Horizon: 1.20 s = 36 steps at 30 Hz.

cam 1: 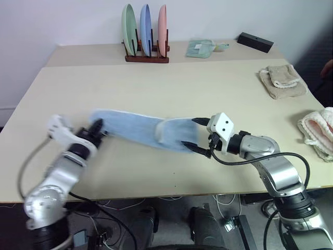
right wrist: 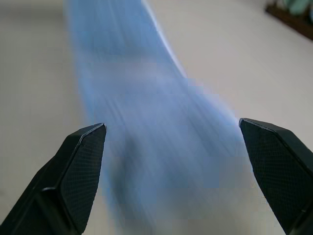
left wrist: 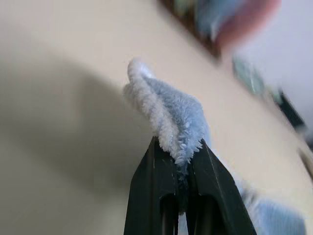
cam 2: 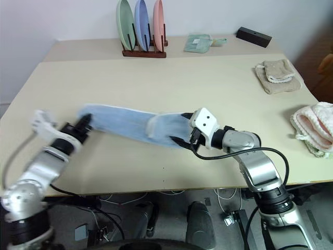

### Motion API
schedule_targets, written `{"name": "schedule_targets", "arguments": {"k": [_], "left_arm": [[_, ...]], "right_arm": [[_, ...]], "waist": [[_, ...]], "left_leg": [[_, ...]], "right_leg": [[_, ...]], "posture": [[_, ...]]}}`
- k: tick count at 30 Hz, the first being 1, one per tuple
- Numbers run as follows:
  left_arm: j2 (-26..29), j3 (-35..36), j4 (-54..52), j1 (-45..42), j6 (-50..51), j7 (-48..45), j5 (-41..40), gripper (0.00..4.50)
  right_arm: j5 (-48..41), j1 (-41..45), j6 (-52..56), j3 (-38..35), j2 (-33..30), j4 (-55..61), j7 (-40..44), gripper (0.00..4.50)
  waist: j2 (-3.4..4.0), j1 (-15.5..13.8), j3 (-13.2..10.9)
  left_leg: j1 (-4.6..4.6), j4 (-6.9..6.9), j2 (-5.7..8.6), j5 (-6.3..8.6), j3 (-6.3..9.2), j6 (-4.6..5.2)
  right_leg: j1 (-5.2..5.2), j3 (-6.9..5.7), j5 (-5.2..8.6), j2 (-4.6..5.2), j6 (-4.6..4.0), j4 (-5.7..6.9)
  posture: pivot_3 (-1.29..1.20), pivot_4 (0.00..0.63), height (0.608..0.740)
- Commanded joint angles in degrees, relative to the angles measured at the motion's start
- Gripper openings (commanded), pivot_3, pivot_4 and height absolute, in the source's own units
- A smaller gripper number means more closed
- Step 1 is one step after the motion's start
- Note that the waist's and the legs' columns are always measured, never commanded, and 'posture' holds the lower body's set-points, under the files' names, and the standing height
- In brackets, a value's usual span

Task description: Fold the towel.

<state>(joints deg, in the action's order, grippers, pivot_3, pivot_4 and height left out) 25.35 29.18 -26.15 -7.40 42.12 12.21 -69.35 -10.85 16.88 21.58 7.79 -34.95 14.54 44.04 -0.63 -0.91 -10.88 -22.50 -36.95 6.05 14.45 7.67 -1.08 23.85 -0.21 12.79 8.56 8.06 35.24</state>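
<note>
The towel (cam 1: 138, 129) lies stretched across the table (cam 1: 156, 83) near its middle, between our 2 grippers. In the eye views we see a rack (cam 1: 146, 56) at the back holding 3 plates, a beige cloth (cam 1: 281, 82) and a pink cloth (cam 1: 318, 130) at right. In the left wrist view, our left gripper (left wrist: 180, 161) pinches a towel corner. In the right wrist view, our right gripper (right wrist: 173, 147) gapes wide, empty, over the towel.
</note>
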Motion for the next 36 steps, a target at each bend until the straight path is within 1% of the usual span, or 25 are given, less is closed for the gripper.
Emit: {"name": "schedule_targets", "arguments": {"k": [1,3,6,8,11,12,15,18,19,22,23,26,28,29,30,31,32,34,36], "left_arm": [[6.21,-6.53,-4.20,-1.82,1.55,-8.60,4.52,0.05],[9.01,-12.26,-5.61,-3.18,2.30,-13.20,7.52,0.05],[11.49,-23.97,-7.57,-6.76,3.34,-20.64,13.73,0.05],[11.48,-30.58,-7.02,-8.87,3.47,-23.49,18.30,0.05],[9.06,-39.25,-3.01,-12.39,3.90,-25.90,25.03,0.05],[8.09,-40.93,-1.81,-13.17,4.40,-26.49,26.27,0.05],[5.95,-42.82,0.32,-14.18,5.76,-27.46,28.48,0.05],[3.93,-43.01,1.27,-14.40,7.30,-27.83,29.75,0.05],[3.37,-42.43,1.14,-14.26,7.88,-27.96,29.59,0.34],[2.64,-40.40,-0.21,-13.67,9.11,-28.92,28.96,1.50],[2.50,-38.81,-0.91,-13.25,9.55,-29.15,27.91,2.11],[2.96,-31.72,-3.89,-11.09,10.59,-30.17,22.94,3.63],[3.91,-25.94,-5.77,-8.91,10.55,-31.22,19.05,3.63],[4.56,-22.53,-6.33,-7.80,9.98,-31.58,17.68,3.67],[4.90,-19.84,-6.40,-7.14,9.72,-31.09,16.98,3.67],[5.13,-16.95,-5.71,-6.78,9.59,-29.95,16.54,3.02],[5.59,-14.90,-5.14,-6.44,9.05,-29.39,16.95,2.74],[6.82,-13.04,-4.25,-5.92,7.81,-29.17,19.22,1.69],[6.97,-12.71,-1.92,-6.42,6.85,-27.38,22.28,0.60]], "right_arm": [[0.13,-0.31,-1.80,-0.92,-0.07,0.91,0.16,4.47],[0.14,-0.53,-1.96,-1.14,0.11,0.76,0.29,4.47],[0.66,-0.77,-2.43,-0.92,0.22,0.54,0.23,4.47],[0.71,-0.81,-2.33,-0.88,0.39,0.81,0.05,4.47],[0.45,-1.07,-1.65,-1.02,0.80,1.93,-0.45,4.47],[0.43,-1.35,-1.51,-1.05,0.80,2.37,-0.56,4.47],[0.45,-1.85,-1.21,-1.23,0.70,3.05,-0.93,4.47],[0.46,-2.44,-0.95,-1.61,0.57,3.67,-1.45,4.47],[0.53,-2.52,-0.98,-1.61,0.57,3.74,-1.60,4.47],[0.69,-2.42,-0.99,-1.50,0.72,3.83,-2.04,4.47],[0.70,-2.21,-0.91,-1.45,0.82,3.85,-2.20,4.47],[0.60,-1.55,-0.81,-1.57,1.08,3.86,-2.76,4.47],[0.26,-0.96,-0.72,-2.01,1.41,3.62,-3.16,4.47],[-0.34,-0.41,-0.30,-2.48,1.92,3.48,-3.52,3.94],[-0.89,0.10,0.10,-2.84,2.37,3.41,-3.74,3.67],[-1.48,0.89,0.56,-3.11,2.98,3.38,-3.99,3.18],[-1.92,1.73,1.08,-3.27,3.60,3.40,-4.21,2.74],[-2.73,3.69,1.96,-3.13,5.02,3.43,-4.58,1.65],[-3.77,6.37,3.41,-1.97,7.61,3.73,-5.17,0.56]], "waist": [[0.00,-0.05,0.00],[0.00,-0.04,0.00],[-0.01,0.15,-0.01],[0.00,0.22,-0.02],[0.01,0.31,-0.03],[0.00,0.28,-0.03],[-0.02,0.26,-0.05],[-0.02,0.20,-0.05],[-0.02,0.19,-0.06],[-0.02,0.22,-0.06],[-0.02,0.26,-0.06],[-0.02,0.37,-0.06],[-0.02,0.37,-0.06],[-0.02,0.42,-0.06],[0.00,0.36,-0.07],[0.00,0.32,-0.07],[0.00,0.29,-0.07],[-0.01,0.22,-0.07],[-0.01,0.19,-0.07]], "left_leg": [[0.00,0.00,0.00,0.00,0.00,0.00],[0.01,0.00,0.02,0.00,0.00,0.00],[0.01,0.00,0.02,0.00,-0.01,0.01],[0.01,0.03,0.02,0.00,-0.02,0.01],[0.02,0.08,0.02,0.00,-0.06,0.01],[0.02,0.09,0.01,0.00,-0.05,0.01],[0.00,0.10,0.00,0.00,-0.04,0.01],[-0.01,0.12,-0.03,0.00,-0.02,0.01],[-0.01,0.12,-0.03,0.00,-0.02,0.01],[-0.01,0.12,-0.03,0.00,0.00,0.01],[-0.01,0.12,-0.03,0.00,0.00,0.01],[-0.01,0.13,-0.04,0.00,0.00,0.01],[-0.01,0.14,-0.07,0.00,-0.01,0.01],[-0.01,0.15,-0.08,0.00,0.00,0.01],[-0.02,0.15,-0.09,0.00,-0.01,0.01],[-0.02,0.16,-0.09,-0.01,-0.01,0.00],[-0.02,0.16,-0.09,-0.02,-0.01,-0.02],[-0.01,0.15,-0.09,-0.03,-0.01,-0.04],[-0.01,0.15,-0.07,-0.03,0.00,-0.04]], "right_leg": [[-0.01,0.00,0.00,0.00,0.00,0.00],[-0.05,0.00,0.00,0.01,0.00,-0.03],[-0.06,0.00,0.00,0.00,0.00,-0.04],[-0.04,0.00,-0.02,-0.02,0.03,-0.04],[-0.02,0.01,-0.02,-0.03,0.04,-0.04],[0.00,0.01,-0.04,-0.04,0.07,-0.04],[0.03,0.01,-0.08,-0.04,0.16,-0.04],[0.04,0.01,-0.07,-0.02,0.20,-0.04],[0.04,0.01,-0.07,-0.01,0.20,-0.04],[0.04,0.01,-0.07,-0.01,0.21,-0.04],[0.04,0.01,-0.07,-0.01,0.21,-0.03],[0.08,0.01,-0.07,-0.02,0.22,-0.02],[0.11,0.01,-0.07,-0.02,0.22,-0.01],[0.12,0.01,-0.07,-0.02,0.22,-0.01],[0.14,0.01,-0.07,-0.02,0.22,0.00],[0.15,0.01,-0.07,-0.02,0.22,0.01],[0.15,0.01,-0.08,-0.03,0.21,0.01],[0.13,0.01,-0.09,-0.03,0.18,0.02],[0.12,0.01,-0.09,-0.02,0.18,0.01]], "posture": [[0.00,0.150,0.737],[0.00,0.150,0.737],[0.00,0.150,0.737],[0.00,0.150,0.737],[0.00,0.150,0.737],[0.00,0.150,0.737],[0.00,0.150,0.737],[0.00,0.150,0.737],[0.00,0.150,0.737],[0.00,0.150,0.737],[0.00,0.150,0.737],[0.00,0.150,0.737],[0.00,0.150,0.737],[0.00,0.150,0.737],[0.00,0.150,0.737],[0.00,0.150,0.737],[0.00,0.150,0.737],[0.00,0.150,0.737],[0.00,0.150,0.737]]}}
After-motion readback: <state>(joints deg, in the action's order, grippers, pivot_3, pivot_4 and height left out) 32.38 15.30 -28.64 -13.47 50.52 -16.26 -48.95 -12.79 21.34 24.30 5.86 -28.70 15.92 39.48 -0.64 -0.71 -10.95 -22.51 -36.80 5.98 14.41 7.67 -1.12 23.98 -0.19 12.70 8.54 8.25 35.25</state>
